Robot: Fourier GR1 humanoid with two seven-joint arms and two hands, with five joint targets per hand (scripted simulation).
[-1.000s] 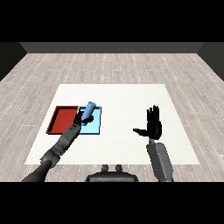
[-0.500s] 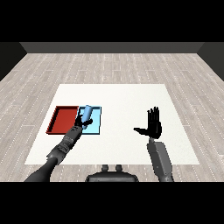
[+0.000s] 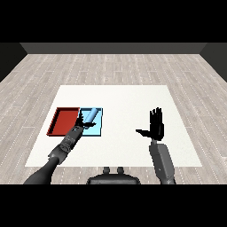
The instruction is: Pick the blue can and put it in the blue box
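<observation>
The blue can lies tilted inside the light blue tray, which sits just beside the red tray near the left edge of the white bench. The left hand is at the can's lower end over the blue tray, but I cannot tell whether its fingers grip the can. The right hand is held up over the bench toward the right edge, fingers straight and spread, holding nothing.

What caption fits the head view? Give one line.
Left hand at the blue can lying in the blue tray, beside the red tray; right hand open.
</observation>
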